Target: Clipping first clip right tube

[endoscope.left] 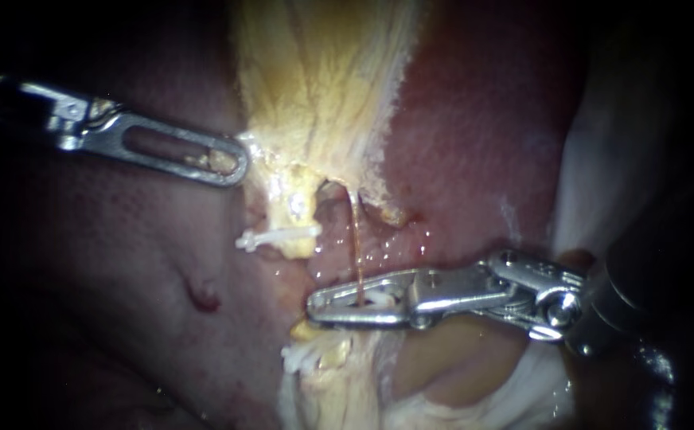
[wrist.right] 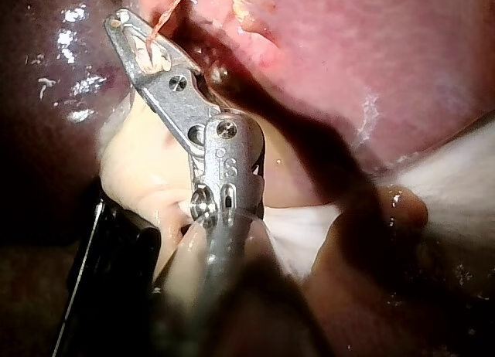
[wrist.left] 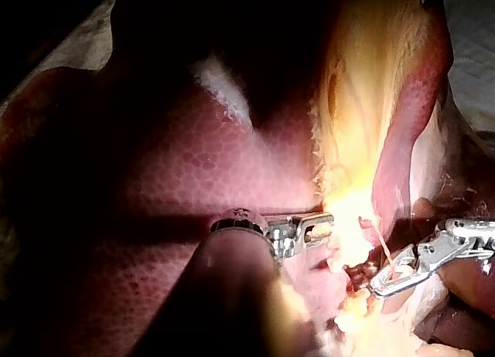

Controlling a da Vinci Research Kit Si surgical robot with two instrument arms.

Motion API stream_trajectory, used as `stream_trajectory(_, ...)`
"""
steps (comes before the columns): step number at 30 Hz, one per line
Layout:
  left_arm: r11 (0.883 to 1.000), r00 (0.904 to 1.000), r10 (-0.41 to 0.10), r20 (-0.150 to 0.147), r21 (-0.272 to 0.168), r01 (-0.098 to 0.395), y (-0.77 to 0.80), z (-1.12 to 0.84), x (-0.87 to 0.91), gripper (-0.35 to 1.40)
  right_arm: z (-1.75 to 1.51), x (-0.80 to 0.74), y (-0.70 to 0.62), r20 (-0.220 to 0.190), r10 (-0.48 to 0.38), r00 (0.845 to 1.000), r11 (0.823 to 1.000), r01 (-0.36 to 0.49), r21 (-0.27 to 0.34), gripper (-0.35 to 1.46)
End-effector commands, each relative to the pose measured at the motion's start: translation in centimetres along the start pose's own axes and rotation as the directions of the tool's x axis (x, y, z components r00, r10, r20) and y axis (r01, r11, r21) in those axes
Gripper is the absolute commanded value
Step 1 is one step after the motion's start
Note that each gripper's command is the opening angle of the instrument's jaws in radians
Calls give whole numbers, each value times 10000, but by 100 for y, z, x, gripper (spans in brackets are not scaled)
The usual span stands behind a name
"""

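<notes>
Clamped on the thin right tube (endoscope.left: 356,239), white clip (endoscope.left: 379,300) inside: right instrument (endoscope.left: 315,306), reaching in from the right. Just left of the tube, a second clip (endoscope.left: 275,237). Farther left, left instrument (endoscope.left: 238,166) touching yellow tissue (endoscope.left: 315,87) over liver (endoscope.left: 474,159).

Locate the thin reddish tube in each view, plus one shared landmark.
Endoscope view: the thin tube hangs at centre, ending in the right instrument at its tip.
Left wrist view: a short strand meeting the right instrument's tip.
Right wrist view: it enters the right instrument's tip from ahead.
Shared landmark: the right instrument's tip.
</notes>
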Motion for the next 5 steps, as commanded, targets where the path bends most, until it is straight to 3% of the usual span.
stream_trajectory(1,10000,10000,1,0,1,-1,0,0,0,-35,0,-1,1,12,-4,10000,10000,4,20,-35)
stream_trajectory(5,10000,10000,1,1,0,-1,0,0,0,-35,-1,-1,2,21,-9,10000,10000,9,35,-35)
